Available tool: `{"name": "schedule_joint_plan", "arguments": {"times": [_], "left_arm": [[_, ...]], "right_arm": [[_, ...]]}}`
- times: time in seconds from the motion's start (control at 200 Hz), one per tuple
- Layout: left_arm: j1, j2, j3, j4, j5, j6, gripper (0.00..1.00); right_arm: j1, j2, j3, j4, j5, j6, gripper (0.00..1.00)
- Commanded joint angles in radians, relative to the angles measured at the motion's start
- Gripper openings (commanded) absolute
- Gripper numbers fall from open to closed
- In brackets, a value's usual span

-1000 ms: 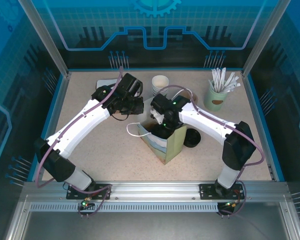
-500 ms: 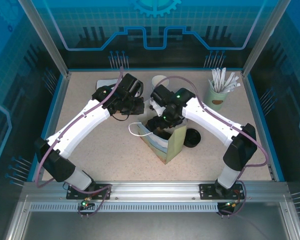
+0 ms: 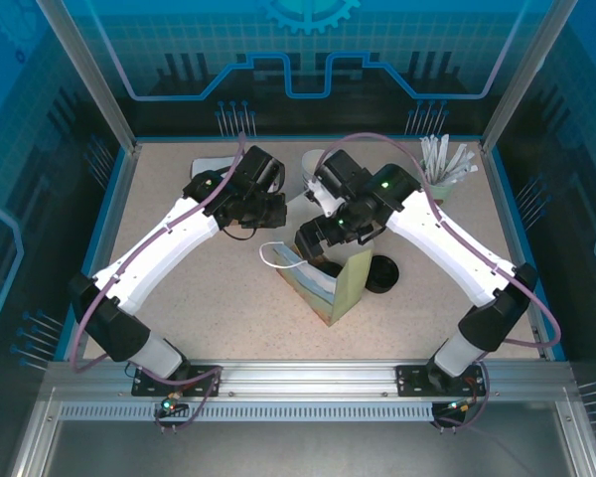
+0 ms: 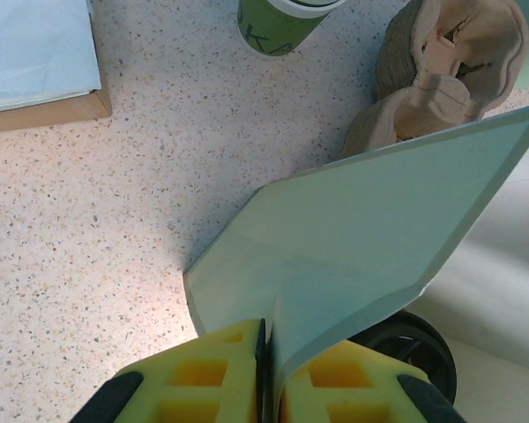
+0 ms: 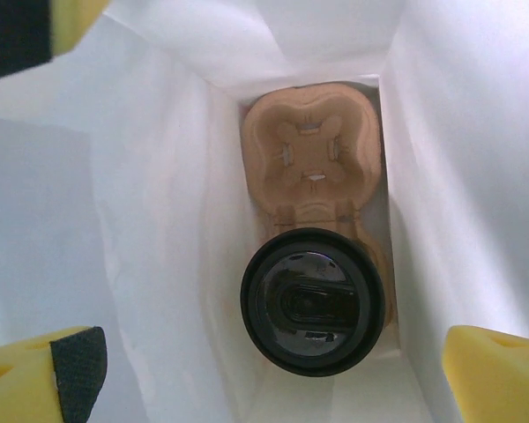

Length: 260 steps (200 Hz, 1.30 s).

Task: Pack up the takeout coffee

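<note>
Speckled beige tabletop (image 3: 199, 298): the left gripper (image 4: 266, 370) clamped the wall of a pale green paper bag (image 3: 346, 288); inside, the black-lidded white takeout coffee (image 5: 313, 301) sat in a brown pulp tray (image 5: 310, 150), so the wide-open right gripper (image 3: 313, 241) should rise straight.

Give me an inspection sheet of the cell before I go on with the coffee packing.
Surface: speckled table, no spills seen.
Job's things: takeout coffee, lid on, sits in the pulp tray inside the paper bag.
Clutter: straw cup, black disc, spare cup, flat pale pack.
Tools: left tool shut on the bag's edge; right tool open at the bag mouth.
Cables: purple leads run along both arms, no snag seen.
Surroundings: blue panelled enclosure; nothing else seen.
</note>
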Motion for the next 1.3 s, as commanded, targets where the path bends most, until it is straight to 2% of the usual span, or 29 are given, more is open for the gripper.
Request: {"name": "schedule_joint_plan", "arguments": {"times": [0.0,0.535,0.745,0.976,1.296], "left_arm": [[-0.005,0.022,0.012,-0.016,0.003,0.021,0.13],[-0.005,0.038,0.036,-0.025,0.000,0.025,0.14],[-0.006,0.043,0.043,-0.027,0.006,0.023,0.17],[-0.006,0.041,0.058,-0.025,0.012,0.024,0.30],[-0.001,0.024,0.114,-0.032,0.019,0.041,0.58]], "right_arm": [[-0.017,-0.051,0.047,-0.039,0.010,0.005,0.99],[-0.073,-0.189,0.119,-0.019,-0.044,0.018,0.93],[-0.097,-0.234,0.108,-0.008,-0.063,0.025,0.90],[-0.118,-0.263,0.106,0.011,-0.082,0.027,0.86],[-0.194,-0.306,0.126,0.022,-0.093,0.018,0.81]]}}
